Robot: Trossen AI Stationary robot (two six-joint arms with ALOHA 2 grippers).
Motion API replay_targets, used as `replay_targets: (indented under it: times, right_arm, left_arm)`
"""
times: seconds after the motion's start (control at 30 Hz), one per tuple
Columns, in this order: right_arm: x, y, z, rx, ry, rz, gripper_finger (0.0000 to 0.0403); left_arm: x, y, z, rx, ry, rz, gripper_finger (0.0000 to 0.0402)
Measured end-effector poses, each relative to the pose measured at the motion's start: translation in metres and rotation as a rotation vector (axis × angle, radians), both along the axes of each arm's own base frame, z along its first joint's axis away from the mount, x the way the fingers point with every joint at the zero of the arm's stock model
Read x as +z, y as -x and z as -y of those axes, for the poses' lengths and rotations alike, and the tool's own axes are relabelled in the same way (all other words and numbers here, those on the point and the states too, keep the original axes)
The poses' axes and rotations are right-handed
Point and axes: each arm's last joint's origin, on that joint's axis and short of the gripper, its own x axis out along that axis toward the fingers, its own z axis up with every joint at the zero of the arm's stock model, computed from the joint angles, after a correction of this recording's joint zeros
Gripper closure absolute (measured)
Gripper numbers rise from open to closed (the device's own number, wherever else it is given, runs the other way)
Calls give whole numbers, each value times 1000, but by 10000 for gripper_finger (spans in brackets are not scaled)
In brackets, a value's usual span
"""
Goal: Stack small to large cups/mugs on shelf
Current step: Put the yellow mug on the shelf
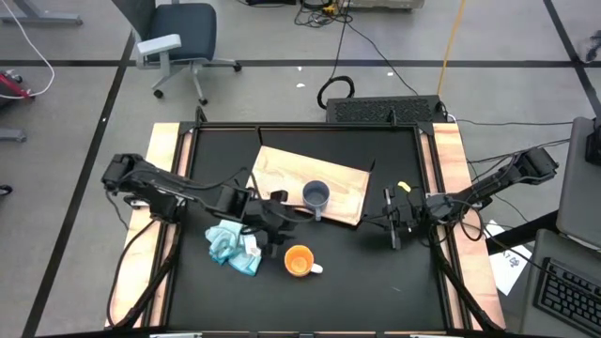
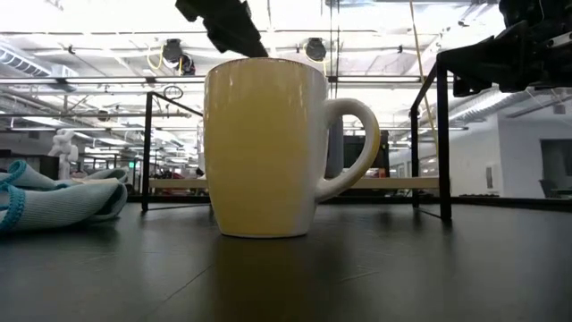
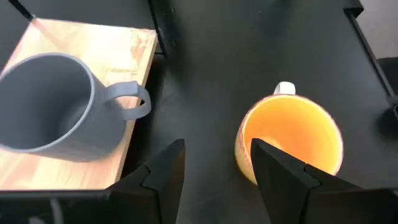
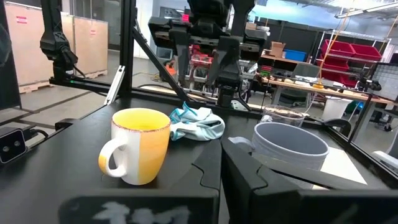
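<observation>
**Operator:** While the left gripper (image 1: 272, 225) hovers above the table, how do its fingers stand?

**Technician:** Parted, with nothing between them. In the left wrist view the two dark fingers (image 3: 163, 174) show bare black tabletop in the gap, and the orange mug (image 3: 289, 143) stands just beyond one fingertip, untouched.

**Operator:** Location of the orange mug?

**Technician:** Upright on the black table (image 1: 376, 282), near the middle of its front half, just off the front edge of the shelf (image 1: 282, 169). Its white handle (image 1: 316, 268) points toward the table's right side.

**Operator:** And the grey-blue mug?

**Technician:** The grey-blue mug (image 1: 316, 196) stands upright on the shelf, close to the board's front edge, its handle reaching over that edge. The shelf lies flat, slightly askew, in the rear middle of the table.

**Operator:** Right arm status?

**Technician:** The right gripper (image 1: 392, 225) waits by the table's right edge, fingers closed on nothing.

**Operator:** Other items?

**Technician:** A light blue cloth (image 1: 232, 248) lies crumpled left of the orange mug, beneath the left arm.
</observation>
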Motion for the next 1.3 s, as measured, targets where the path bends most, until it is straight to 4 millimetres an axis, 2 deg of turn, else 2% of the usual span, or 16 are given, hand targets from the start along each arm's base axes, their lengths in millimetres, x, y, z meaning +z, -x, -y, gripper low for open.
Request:
replay_targets:
  times: [0.4, 0.83, 1.17, 1.3]
  right_arm:
    - [0, 0, 0, 0, 1, -2, 403]
    - [1, 0, 0, 0, 0, 6, 403]
    - [1, 0, 0, 0, -3, 5, 403]
    - [0, 0, 0, -1, -3, 5, 403]
  left_arm:
    - [-18, -23, 8, -16, 113, -129, 215]
    - [-21, -21, 9, 21, 180, -179, 215]
    - [-46, -29, 14, 38, 177, -268, 215]
    - [-45, -30, 13, 39, 177, -262, 215]
